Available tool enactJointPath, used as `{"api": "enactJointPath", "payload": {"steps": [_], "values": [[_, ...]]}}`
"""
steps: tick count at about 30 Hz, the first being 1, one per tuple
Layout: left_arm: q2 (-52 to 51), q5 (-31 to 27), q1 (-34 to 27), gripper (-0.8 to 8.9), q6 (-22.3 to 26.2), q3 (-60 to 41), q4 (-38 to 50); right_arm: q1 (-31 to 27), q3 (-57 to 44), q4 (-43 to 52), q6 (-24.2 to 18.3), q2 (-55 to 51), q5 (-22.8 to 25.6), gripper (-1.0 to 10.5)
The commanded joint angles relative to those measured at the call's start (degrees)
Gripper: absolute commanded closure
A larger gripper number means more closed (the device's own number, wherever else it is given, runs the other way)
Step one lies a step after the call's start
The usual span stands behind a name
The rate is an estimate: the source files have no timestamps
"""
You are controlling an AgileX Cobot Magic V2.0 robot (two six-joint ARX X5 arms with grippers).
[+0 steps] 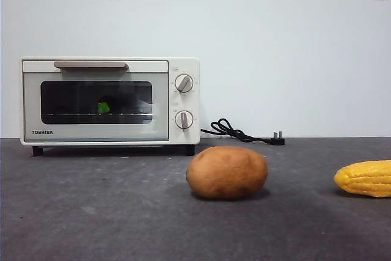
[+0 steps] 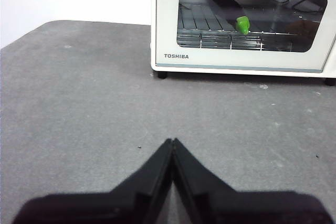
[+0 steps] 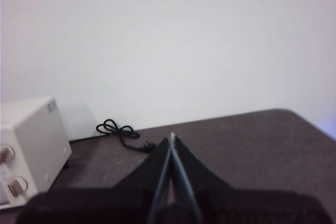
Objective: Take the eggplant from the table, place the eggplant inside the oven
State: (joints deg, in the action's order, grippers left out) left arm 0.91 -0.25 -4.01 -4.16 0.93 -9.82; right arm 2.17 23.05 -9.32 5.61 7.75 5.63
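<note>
With the door shut, the Toshiba toaster oven [image 1: 110,101] at the left of the bench [image 1: 91,212] reads as the job's end state: a bright green stem cap [image 1: 104,107] shows through the glass, sitting on the wire rack [image 2: 210,27]. I take that for the eggplant [image 2: 242,24]; its dark purple body is lost against the dark interior, so only the cap is certain. No eggplant lies anywhere on the bench.

Left gripper [image 2: 172,141] hangs low over bare bench, facing the oven front, well apart from it, jaws closed tip to tip, nothing held.

Mid-bench, the brown potato [image 1: 227,172] sits in front of the oven's right corner. Behind it the black power cord [image 1: 235,131] lies unplugged by the wall. Corn cob [image 1: 365,178] is at the far right edge.

Right gripper [image 3: 172,139] is pulled back, aimed at the wall past the oven's side, jaws pressed together and empty.

Judgement: placement step done, left arm parked, right arm still moving. Next move: none needed beyond confirming the door is latched.
</note>
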Motion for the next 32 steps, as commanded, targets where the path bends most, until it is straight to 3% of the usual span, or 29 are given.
{"api": "enactJointPath", "payload": {"steps": [1,11,25,32], "values": [[0.02,0.28,-0.09,8.17,-0.37,-0.5,0.42,-0.11,-6.03,4.22,1.92,-1.84,-0.17,9.5],[0.02,0.28,-0.09,8.17,-0.39,-0.5,0.42,-0.11,-17.07,6.8,1.97,-7.3,-0.57,9.5],[0.02,0.28,-0.09,8.17,-0.39,-0.5,0.39,-0.11,-22.27,5.92,1.9,-7.3,-8.39,9.5],[0.02,0.28,-0.09,8.17,-0.37,-0.5,0.42,-0.11,-22.27,1.01,1.88,-7.3,-8.68,9.5]]}}
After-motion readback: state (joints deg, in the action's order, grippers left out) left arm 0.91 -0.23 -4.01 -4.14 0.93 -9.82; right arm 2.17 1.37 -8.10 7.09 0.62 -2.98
